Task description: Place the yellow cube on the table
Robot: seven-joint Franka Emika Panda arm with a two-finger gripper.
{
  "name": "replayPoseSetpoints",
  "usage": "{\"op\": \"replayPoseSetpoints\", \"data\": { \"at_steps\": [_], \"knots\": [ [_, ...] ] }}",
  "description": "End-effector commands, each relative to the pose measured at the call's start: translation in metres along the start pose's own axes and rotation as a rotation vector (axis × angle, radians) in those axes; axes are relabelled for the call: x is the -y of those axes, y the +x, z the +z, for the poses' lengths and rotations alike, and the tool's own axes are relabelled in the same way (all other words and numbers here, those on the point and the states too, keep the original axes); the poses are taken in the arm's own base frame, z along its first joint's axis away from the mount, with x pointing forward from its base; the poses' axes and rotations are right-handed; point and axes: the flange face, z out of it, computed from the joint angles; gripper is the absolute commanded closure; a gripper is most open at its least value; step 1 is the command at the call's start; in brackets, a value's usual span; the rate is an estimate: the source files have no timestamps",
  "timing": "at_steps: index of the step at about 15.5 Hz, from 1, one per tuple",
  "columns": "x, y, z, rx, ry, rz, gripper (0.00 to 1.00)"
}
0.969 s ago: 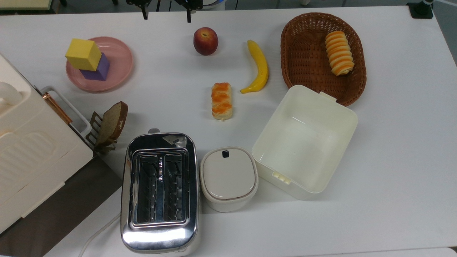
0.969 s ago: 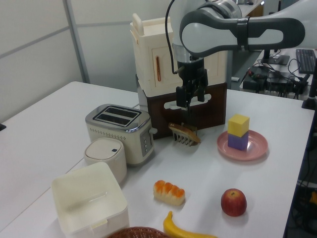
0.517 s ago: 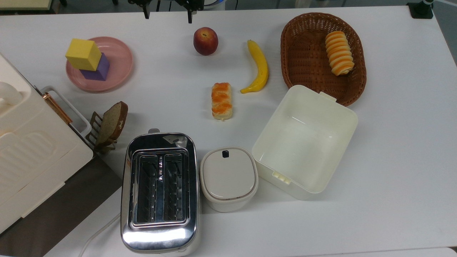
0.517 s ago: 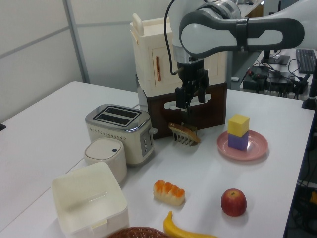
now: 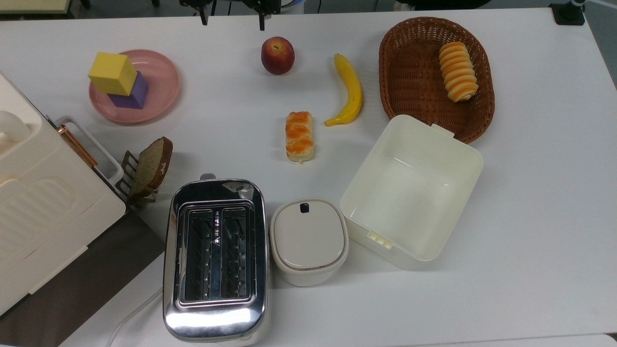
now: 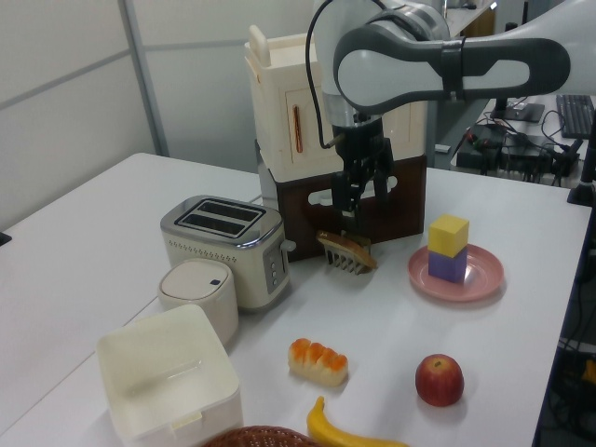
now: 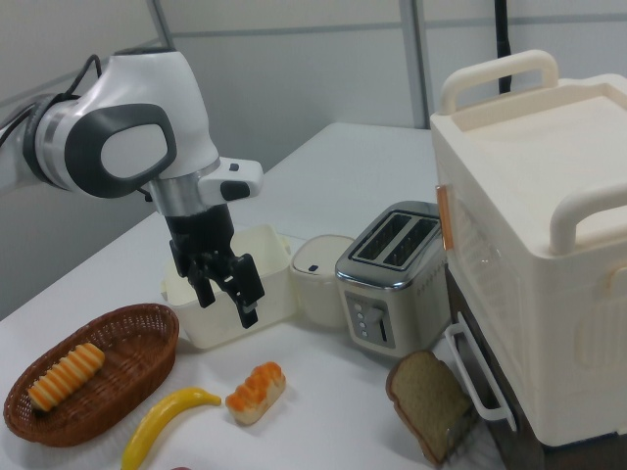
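still atop purple cube (image 5: 130,95) on pink plate (image 5: 164,82), yellow cube (image 5: 112,73); gripper (image 7: 227,298) spread wide, empty, apple (image 5: 277,55) nearby

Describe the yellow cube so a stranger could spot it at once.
Find the round pink plate near the top view's upper left corner of the white table. The yellow cube sits stacked on a purple cube on that plate. It is blocky with sharp edges, unlike the long curved banana.
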Motion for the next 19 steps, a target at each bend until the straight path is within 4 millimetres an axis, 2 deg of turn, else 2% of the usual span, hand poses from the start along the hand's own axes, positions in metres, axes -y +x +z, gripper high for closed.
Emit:
{"op": "replayPoseSetpoints", "data": {
  "at_steps": [1,9,11,15,19],
  "knots": [
    [0.025,-0.007,0.019,0.052,0.007,-0.020,0.00],
    [0.077,-0.019,0.087,0.141,-0.014,-0.116,0.00],
    [0.081,-0.018,0.099,0.124,-0.013,-0.116,0.00],
    [0.084,-0.009,0.108,0.083,-0.008,-0.120,0.00],
    [0.087,0.010,0.136,0.063,-0.007,-0.106,0.00]
  ]
}}
